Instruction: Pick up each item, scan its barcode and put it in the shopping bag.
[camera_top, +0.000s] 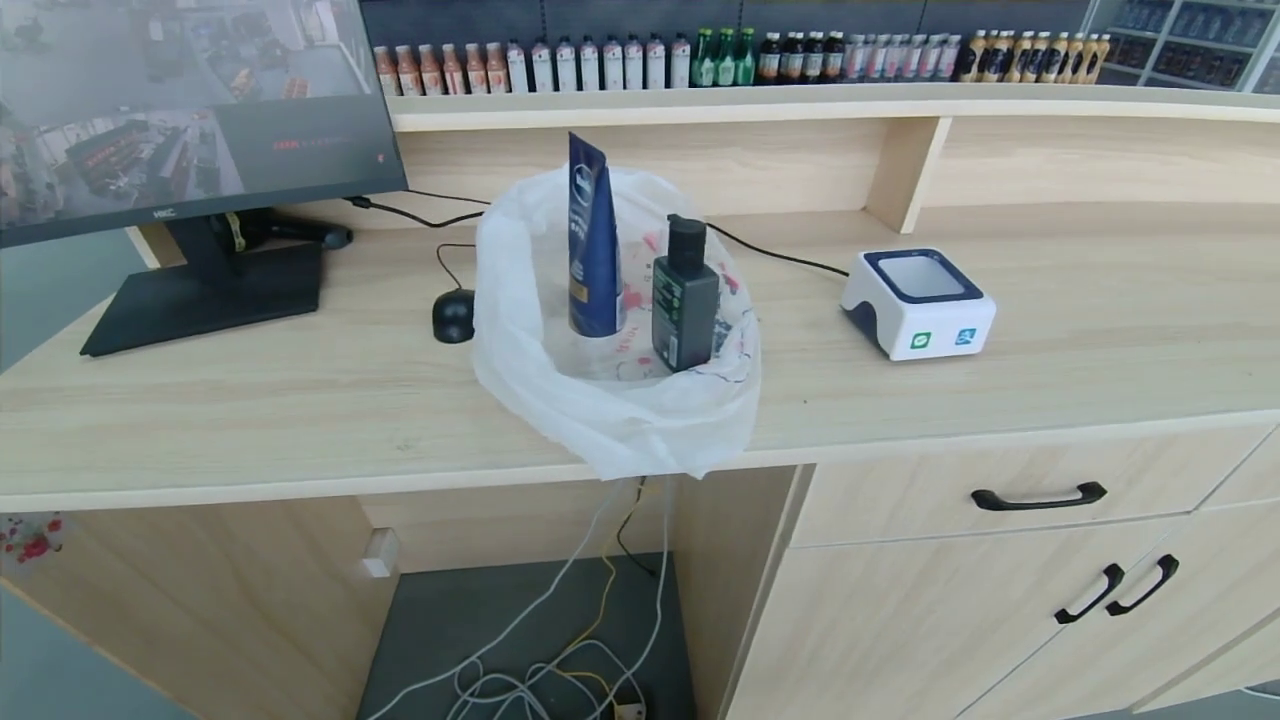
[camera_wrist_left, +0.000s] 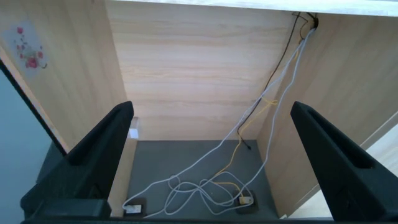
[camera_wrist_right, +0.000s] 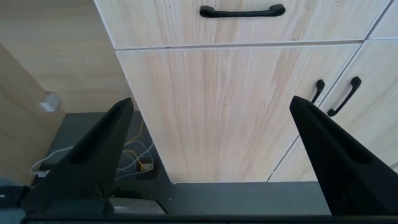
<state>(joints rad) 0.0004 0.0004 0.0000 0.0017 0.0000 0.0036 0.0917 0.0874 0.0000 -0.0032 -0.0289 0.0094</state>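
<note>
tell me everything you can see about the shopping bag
The shopping bag is thin, translucent white plastic, crumpled, with faint red print on its far side. It sits open-mouthed on the wooden counter, its sides slumped outward, and its front fold hangs slightly over the counter's front edge. Inside, a blue tube and a dark bottle with a black cap stand upright, side by side.

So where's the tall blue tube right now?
In the head view, the blue tube stands upright inside the white shopping bag in the middle of the counter, just left of the dark bottle.
</note>
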